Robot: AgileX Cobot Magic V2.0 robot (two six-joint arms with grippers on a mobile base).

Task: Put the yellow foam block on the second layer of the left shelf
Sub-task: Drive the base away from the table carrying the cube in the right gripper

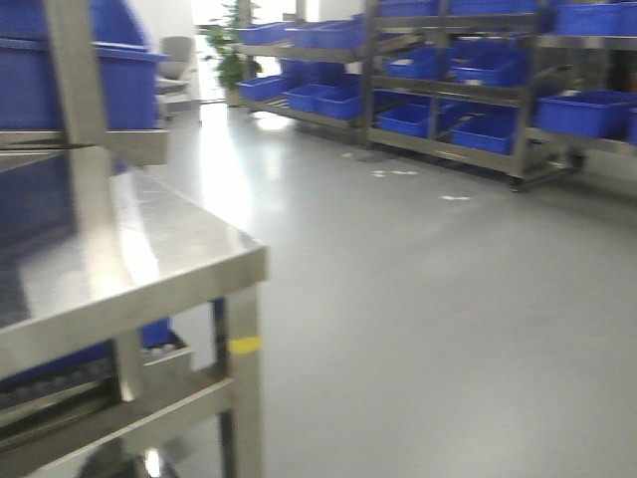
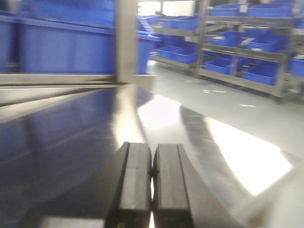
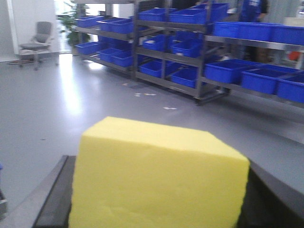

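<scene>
The block (image 3: 159, 171) is clamped in the right tool (image 3: 161, 209), carried over open floor (image 3: 71, 109), so the pick looks done and the placing is left. The left tool (image 2: 152, 190) is pressed closed and empty above the steel shelf (image 1: 149, 259), which holds no block yet.

The yellow foam block (image 3: 156, 175) between the right hand's (image 3: 159, 209) dark fingers (image 3: 273, 199), blue bins (image 3: 228, 71) on racks (image 3: 207, 57) beyond.
</scene>
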